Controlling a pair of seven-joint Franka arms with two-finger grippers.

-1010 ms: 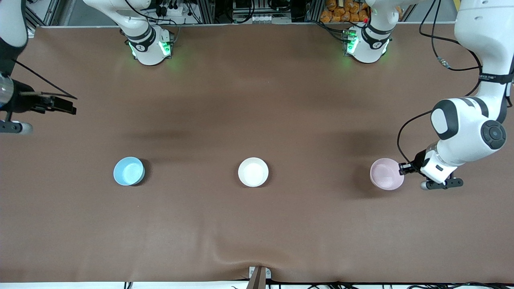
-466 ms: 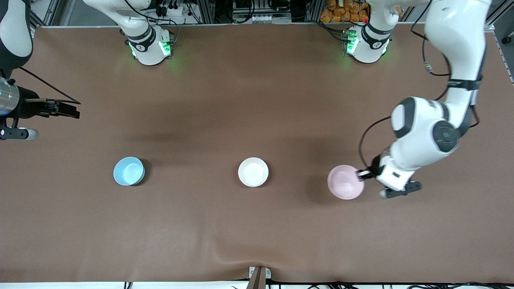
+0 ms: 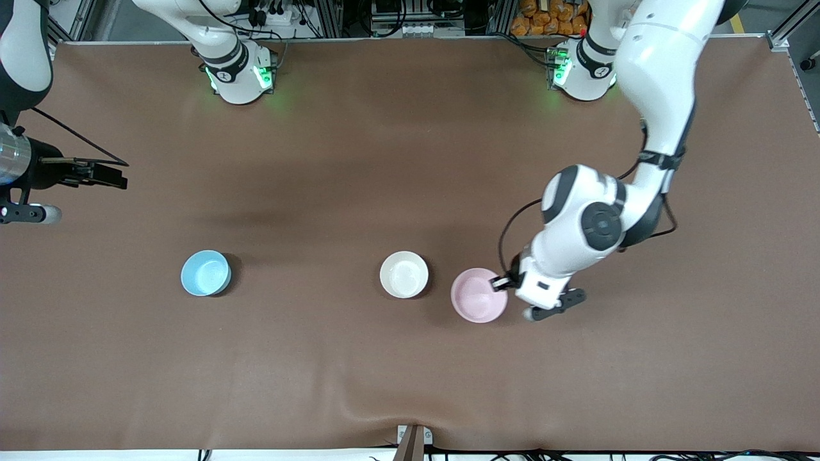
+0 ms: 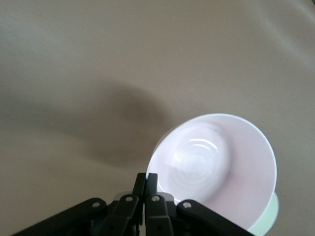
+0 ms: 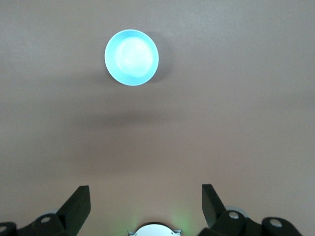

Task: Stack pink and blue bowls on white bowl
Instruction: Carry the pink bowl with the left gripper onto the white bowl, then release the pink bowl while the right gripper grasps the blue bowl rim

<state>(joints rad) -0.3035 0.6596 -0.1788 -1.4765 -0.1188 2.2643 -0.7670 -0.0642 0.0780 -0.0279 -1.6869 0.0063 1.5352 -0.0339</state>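
- pink bowl (image 3: 478, 303) held in the air by left gripper (image 3: 500, 283), over table (image 3: 410, 371) just beside white bowl (image 3: 403, 274), toward left arm's end
- blue bowl (image 3: 205, 273) well apart from it, toward right arm's end
- right gripper (image 3: 96, 171) waits above the table's edge at the right arm's end

no readable text, labels, brands, numbers or signs in any view

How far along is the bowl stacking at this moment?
Nothing is stacked yet. The left end effector is shut on the pink bowl at its rim and carries it above the table, beside the white bowl. The blue bowl sits untouched toward the right arm's end; the right end effector waits open. Left: place pink, then blue.
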